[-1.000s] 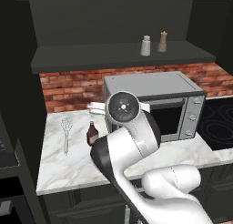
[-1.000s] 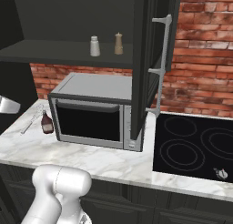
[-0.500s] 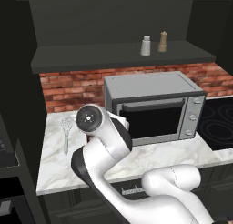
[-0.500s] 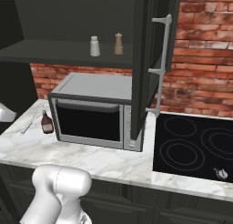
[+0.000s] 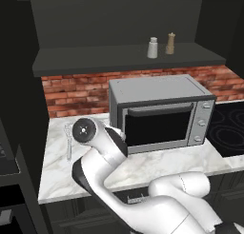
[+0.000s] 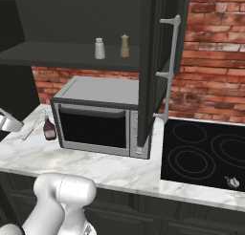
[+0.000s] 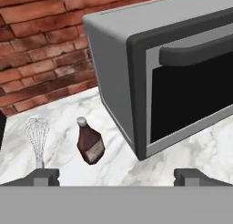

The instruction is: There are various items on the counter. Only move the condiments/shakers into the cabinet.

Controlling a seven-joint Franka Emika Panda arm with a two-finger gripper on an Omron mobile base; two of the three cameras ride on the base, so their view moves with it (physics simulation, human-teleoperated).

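**Sauce bottle on the worktop, two shakers up on the cabinet shelf**

Left base view: The pale grey shaker (image 5: 152,48) and the tan wooden pepper mill (image 5: 170,43) stand upright, just beside each other, on the shelf of the dark cabinet (image 5: 119,57) above the microwave (image 5: 162,114). The white arm (image 5: 102,154) rises from the lower right and bends over the left part of the marble worktop (image 5: 157,164), its round dark joint facing the camera. The whisk (image 5: 68,139) lies on the worktop left of the arm, partly covered by it.

Right base view: The shaker (image 6: 99,48) and pepper mill (image 6: 124,46) stand on the same shelf, the mill to the right. Below, a small dark red-brown bottle (image 6: 49,129) with a narrow neck and a pale cap stands upright on the worktop (image 6: 95,165), just beside the microwave's (image 6: 98,117) left front corner. The whisk (image 6: 34,125) lies to its left, near the brick wall. A black stovetop (image 6: 203,155) sits to the right.

Hand view: The hand (image 7: 116,176) is spread wide with nothing between its two dark fingertips (image 7: 43,175), and hovers over the worktop (image 7: 182,150), apart from the bottle. The bottle (image 7: 89,143) appears tilted in this rolled view, with a pale label on its dark belly. The whisk (image 7: 37,139) is just left of it, and the microwave (image 7: 168,73) stands to the right.
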